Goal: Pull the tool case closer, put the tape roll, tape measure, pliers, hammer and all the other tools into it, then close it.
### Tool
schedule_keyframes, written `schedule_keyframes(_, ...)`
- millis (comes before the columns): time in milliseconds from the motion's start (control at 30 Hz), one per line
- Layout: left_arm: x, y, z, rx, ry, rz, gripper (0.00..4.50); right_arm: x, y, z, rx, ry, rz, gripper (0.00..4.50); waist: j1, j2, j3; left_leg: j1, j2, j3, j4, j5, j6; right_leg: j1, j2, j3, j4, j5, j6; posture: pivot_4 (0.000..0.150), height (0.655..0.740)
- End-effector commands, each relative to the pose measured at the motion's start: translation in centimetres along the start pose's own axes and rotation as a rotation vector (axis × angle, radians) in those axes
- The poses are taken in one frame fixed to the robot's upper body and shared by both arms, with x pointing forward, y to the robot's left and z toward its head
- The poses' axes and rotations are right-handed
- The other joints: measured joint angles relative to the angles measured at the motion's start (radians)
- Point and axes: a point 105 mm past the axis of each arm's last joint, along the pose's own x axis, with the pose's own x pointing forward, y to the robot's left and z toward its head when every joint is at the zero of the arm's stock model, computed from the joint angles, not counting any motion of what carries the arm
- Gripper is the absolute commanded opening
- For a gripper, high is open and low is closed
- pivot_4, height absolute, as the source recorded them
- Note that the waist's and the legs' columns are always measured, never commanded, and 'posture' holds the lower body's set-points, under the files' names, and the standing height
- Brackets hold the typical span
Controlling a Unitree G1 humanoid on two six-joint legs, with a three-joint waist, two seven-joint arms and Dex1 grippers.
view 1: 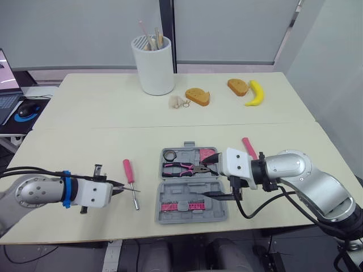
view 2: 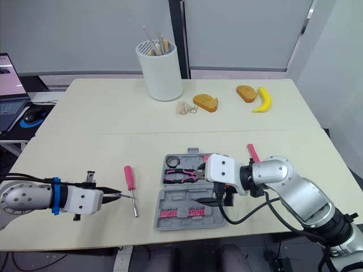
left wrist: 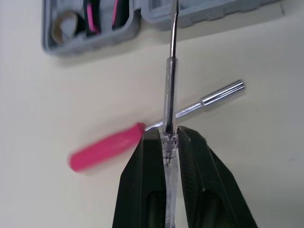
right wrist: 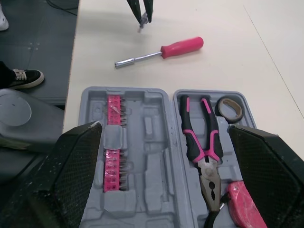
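Left gripper [left wrist: 166, 135] clamps clear-handled screwdriver [left wrist: 169, 95], tip blurred. Right gripper [view 1: 212, 177] spread wide above open tool case [right wrist: 152, 166]: pliers [right wrist: 202, 142], tape roll [right wrist: 230, 108], bit strip [right wrist: 113, 142] inside; tape measure [right wrist: 244, 204] cut off. Left of case, nut driver [right wrist: 183, 46].

Grey tool case [view 2: 170, 199] lies open; pliers [view 2: 180, 175] and tape roll [view 2: 172, 162] sit in its far half. Right gripper [view 2: 204, 185] is spread wide above it. Pink screwdriver [view 2: 130, 180] lies left of the case. Farther left, left gripper [view 2: 115, 195] pinches a thin tool [view 2: 126, 195].

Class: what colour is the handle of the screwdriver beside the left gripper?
The handle is pink, clearest in the right wrist view.
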Motion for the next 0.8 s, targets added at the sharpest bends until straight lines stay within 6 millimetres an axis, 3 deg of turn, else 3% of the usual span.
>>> schedule_keyframes(33,-0.6,1.3,0.6,-0.303,0.015,0.092,0.10,0.0,0.0,1.4,-0.078,-0.034,0.009,4.50,0.003,0.000,0.000,0.000,0.000,-0.001,0.000,0.000,0.000,0.001,0.000,-0.001,0.000,0.000,0.001,0.150,0.7400)
schedule_keyframes(200,-0.7,2.4,-0.7,-0.697,0.046,0.272,0.10,0.3,0.2,1.7,-0.097,-0.035,0.026,4.50,0.003,0.000,0.000,0.000,-0.001,-0.002,0.000,0.000,0.000,0.001,0.000,-0.001,0.000,-0.001,0.002,0.150,0.7400)
schedule_keyframes(400,0.6,2.9,-2.6,-0.986,0.082,0.485,0.10,1.0,-0.2,2.5,-0.119,-0.048,0.026,4.50,0.003,0.000,0.000,0.000,-0.001,-0.003,0.000,0.000,0.000,0.001,0.000,0.000,0.000,0.000,0.000,0.150,0.7400)
schedule_keyframes(800,3.2,1.6,-3.5,-1.051,0.106,0.587,0.10,1.6,-0.3,2.8,-0.142,-0.053,0.037,4.50,0.003,-0.001,0.000,0.000,-0.002,-0.005,0.000,0.000,0.000,0.002,-0.001,0.001,-0.001,0.000,-0.002,0.150,0.7400)
